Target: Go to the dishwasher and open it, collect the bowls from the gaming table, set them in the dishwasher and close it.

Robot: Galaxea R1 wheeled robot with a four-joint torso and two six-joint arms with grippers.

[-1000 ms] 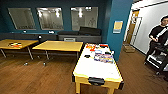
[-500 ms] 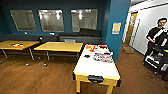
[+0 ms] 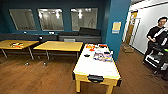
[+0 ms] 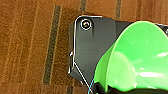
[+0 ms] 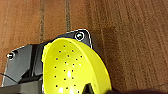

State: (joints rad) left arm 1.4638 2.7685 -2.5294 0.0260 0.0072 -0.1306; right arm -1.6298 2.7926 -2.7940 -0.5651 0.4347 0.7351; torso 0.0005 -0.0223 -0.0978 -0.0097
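In the left wrist view a bright green bowl (image 4: 140, 57) hangs over the wooden floor, with my left gripper (image 4: 105, 88) shut on its rim. A yellow-green bowl (image 5: 72, 70) dotted with small holes hangs in the same way in the right wrist view, gripped at its edge by my right gripper (image 5: 87, 88). The gaming table (image 3: 96, 67), with its white top, stands ahead of me in the head view, with colourful game boards and boxes on its far half. The dishwasher is out of view.
Two yellow wooden tables (image 3: 60, 45) (image 3: 15, 43) stand to the left along a dark bench under windows. A teal pillar (image 3: 116, 27) rises behind the gaming table. A person (image 3: 157, 37) with a control rig stands at the right near a doorway (image 3: 131, 27).
The whole head picture has kept its framing, so the camera has stayed still. The person at the right has shifted a little. Both bowls stay held.
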